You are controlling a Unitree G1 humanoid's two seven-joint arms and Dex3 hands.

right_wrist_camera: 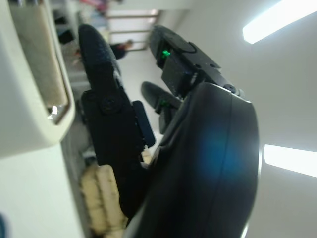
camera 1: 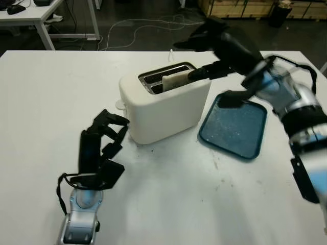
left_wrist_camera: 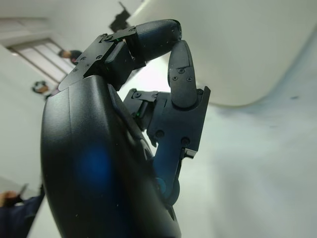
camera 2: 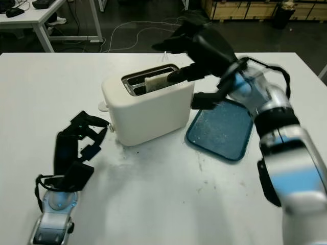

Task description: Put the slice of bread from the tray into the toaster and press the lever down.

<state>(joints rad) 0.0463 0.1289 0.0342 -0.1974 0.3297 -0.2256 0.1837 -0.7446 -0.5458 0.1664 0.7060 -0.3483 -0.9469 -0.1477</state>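
Left eye view: the bread (camera 1: pixel 176 80) stands on edge in the toaster's (camera 1: pixel 163 102) nearer slot, its top sticking up above the slot, its long axis running along the slot from the near left toward the far right of the table. The right hand (camera 1: pixel 207 51) hangs over the toaster's right end; one finger (camera 1: pixel 204 73) reaches along the slot line and passes in front of the bread's right end, clear of it, while the rest of the hand spreads above and behind. That hand does not grip the bread. In the right wrist view the slice (right_wrist_camera: pixel 42 54) shows inside the slot, with a black finger (right_wrist_camera: pixel 101 89) just beside the toaster's rim. The blue tray (camera 1: pixel 235 127) lies flat on the table (camera 1: pixel 179 194) just right of the toaster, bare, with part of the right hand over its far edge. The left hand (camera 1: pixel 104 140) sits near the toaster's left front corner, fingers curled and holding nothing, close to the wall but apart from it. A white cable (camera 1: pixel 138 30) trails on the floor beyond the table, and another desk (camera 1: pixel 36 15) stands at the far left.
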